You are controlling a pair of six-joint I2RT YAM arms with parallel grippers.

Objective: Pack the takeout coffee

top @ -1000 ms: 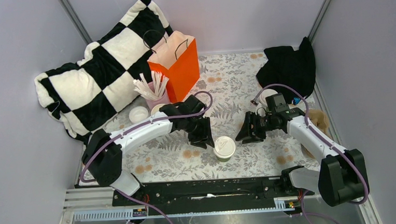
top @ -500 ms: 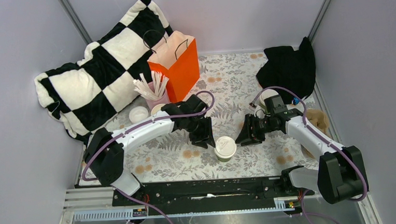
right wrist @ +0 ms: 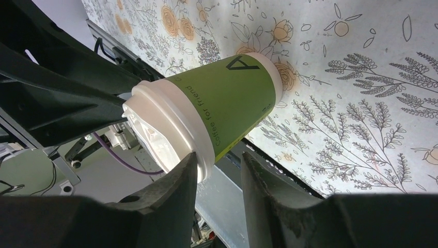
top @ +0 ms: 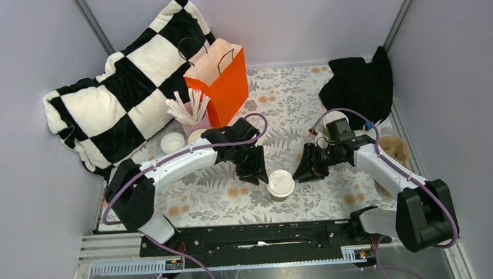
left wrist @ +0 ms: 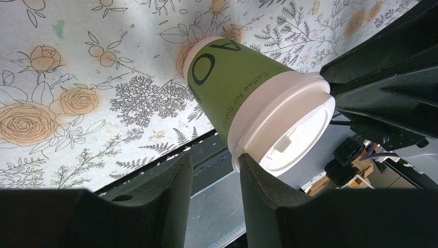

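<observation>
One green paper cup (top: 279,184), white-lidded with black lettering down its side, stood upright on the floral cloth (top: 306,97) between the left gripper (left wrist: 213,175) and right gripper (right wrist: 219,175), just ahead of each one's fingertips, both sets of jaws apart, holding nothing.

The green cup (left wrist: 227,88) at the centre of the left wrist view is showing matt printed paper, its white lid (left wrist: 289,124) gleaming as smooth plastic. The flower-printed table cover (left wrist: 77,103) under it is looking smooth with a faint sheen. In the top view the orange bag (top: 228,92) at upper centre is reading as matt paper, while the checkered pillow (top: 118,89) at upper left and the black bundle (top: 357,84) at upper right are looking like soft cloth
</observation>
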